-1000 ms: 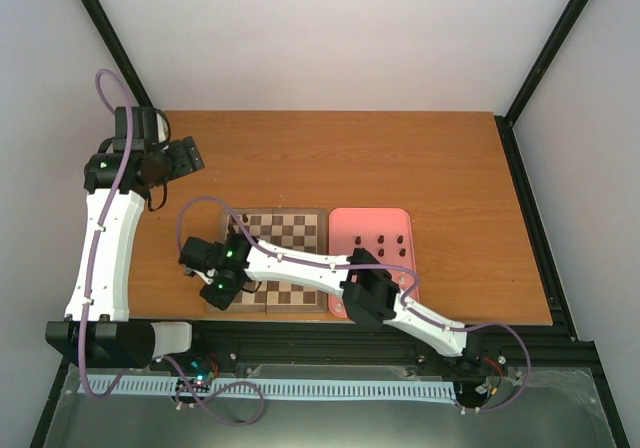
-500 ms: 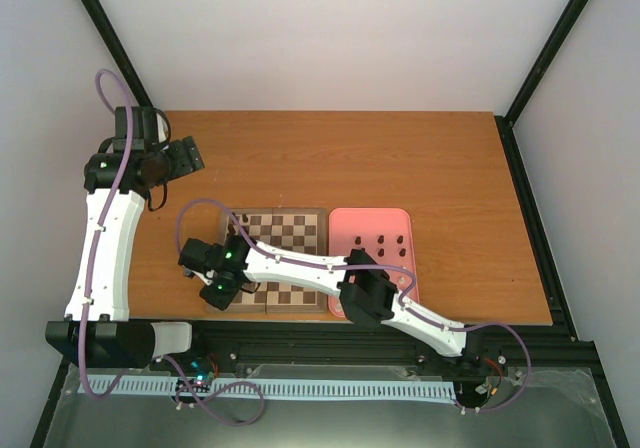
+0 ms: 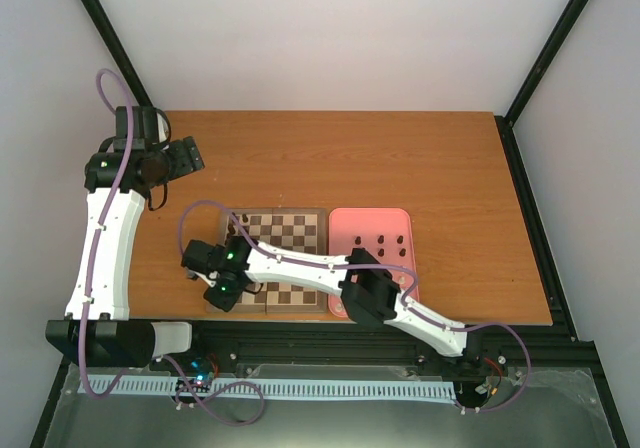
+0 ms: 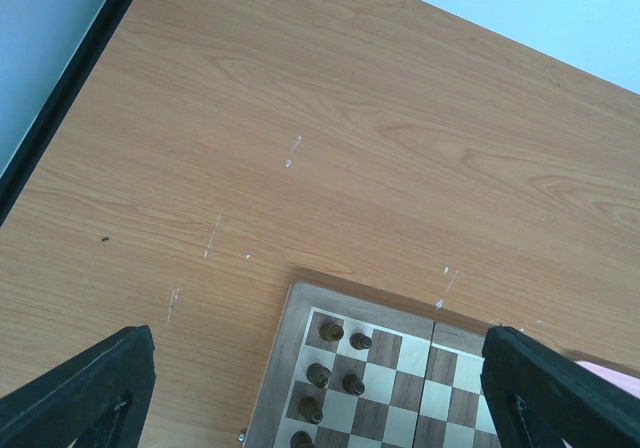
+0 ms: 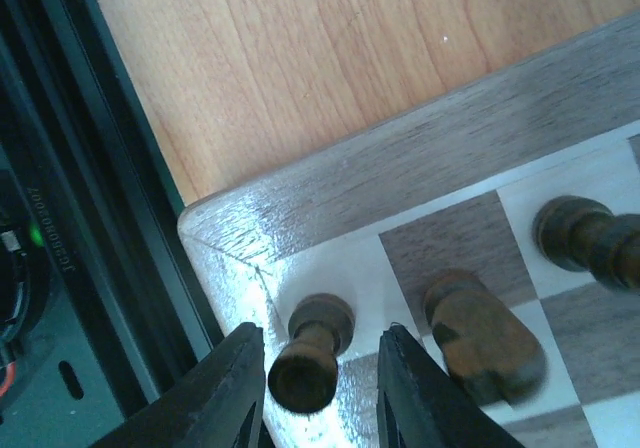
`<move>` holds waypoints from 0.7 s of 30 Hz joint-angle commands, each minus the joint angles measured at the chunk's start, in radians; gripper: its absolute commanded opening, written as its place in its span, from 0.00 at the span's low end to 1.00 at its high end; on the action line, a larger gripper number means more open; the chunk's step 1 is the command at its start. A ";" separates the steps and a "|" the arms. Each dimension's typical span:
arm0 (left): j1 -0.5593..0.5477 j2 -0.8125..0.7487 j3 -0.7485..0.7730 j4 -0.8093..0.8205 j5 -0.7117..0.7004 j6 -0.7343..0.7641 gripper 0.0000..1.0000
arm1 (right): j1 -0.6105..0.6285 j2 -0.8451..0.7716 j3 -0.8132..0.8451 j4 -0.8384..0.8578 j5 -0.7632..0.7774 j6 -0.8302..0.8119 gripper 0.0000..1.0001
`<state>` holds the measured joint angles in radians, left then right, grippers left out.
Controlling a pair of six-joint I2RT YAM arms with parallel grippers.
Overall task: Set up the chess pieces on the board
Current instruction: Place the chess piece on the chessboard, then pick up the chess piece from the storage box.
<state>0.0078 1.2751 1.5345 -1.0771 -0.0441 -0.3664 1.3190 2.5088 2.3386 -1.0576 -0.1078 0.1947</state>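
The board point(image 3: 296, 230) lies near the table's front edge, partly under my right arm. My right gripper point(image 3: 224, 292) is over its near left corner. In the right wrist view its fingers point(image 5: 226, 398) stand open on either side of a dark brown piece point(image 5: 310, 356) that stands upright on the corner light square, with a gap on each side. Two more dark pieces point(image 5: 482, 334) stand beside it. My left gripper point(image 3: 184, 156) is open and empty, high over the far left of the table. The left wrist view shows the board's corner point(image 4: 290, 338) with several dark pieces point(image 4: 331, 331). A few cream pieces are visible.
A pink tray point(image 3: 345, 226) with several dark pieces lies right of the board. The table's black front rail point(image 5: 90, 218) runs just beyond the board's corner. Bare wood point(image 4: 330, 148) stretches behind and left of the board.
My right gripper has shifted very slightly toward the near edge at the board's corner. The left arm has not moved.
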 commanded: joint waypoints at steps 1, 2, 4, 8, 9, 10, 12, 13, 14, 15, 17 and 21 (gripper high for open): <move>-0.006 0.011 0.040 0.000 0.001 0.013 1.00 | 0.011 -0.112 -0.007 -0.015 0.017 -0.012 0.31; -0.006 0.013 0.039 -0.001 0.002 0.013 1.00 | 0.011 -0.129 -0.012 -0.020 0.019 -0.011 0.32; -0.006 0.013 0.038 -0.002 0.002 0.013 1.00 | 0.011 -0.167 -0.021 -0.033 0.028 -0.012 0.32; -0.005 0.015 0.038 -0.001 0.004 0.012 1.00 | 0.010 -0.260 -0.079 -0.074 0.077 -0.006 0.34; -0.006 0.014 0.039 -0.001 0.005 0.012 1.00 | 0.008 -0.296 -0.115 -0.070 0.092 -0.003 0.34; -0.006 0.016 0.041 -0.002 0.008 0.011 1.00 | 0.003 -0.335 -0.164 -0.064 0.104 0.003 0.35; -0.006 0.016 0.045 -0.004 0.011 0.010 1.00 | -0.027 -0.419 -0.271 -0.045 0.122 0.026 0.35; -0.006 0.015 0.046 -0.006 0.012 0.011 1.00 | -0.052 -0.461 -0.324 -0.036 0.128 0.042 0.36; -0.006 0.016 0.049 -0.007 0.013 0.012 1.00 | -0.088 -0.501 -0.385 -0.023 0.128 0.057 0.36; -0.006 0.016 0.050 -0.009 0.013 0.011 1.00 | -0.128 -0.545 -0.450 -0.012 0.128 0.075 0.36; -0.005 0.016 0.049 -0.009 0.014 0.011 1.00 | -0.234 -0.618 -0.570 0.012 0.133 0.096 0.36; -0.006 0.016 0.036 -0.011 0.014 0.010 1.00 | -0.441 -0.696 -0.738 0.053 0.133 0.091 0.35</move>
<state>0.0078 1.2873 1.5398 -1.0775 -0.0364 -0.3664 1.0546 1.8660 1.7245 -1.0370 -0.0113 0.2588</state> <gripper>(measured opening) 0.998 0.357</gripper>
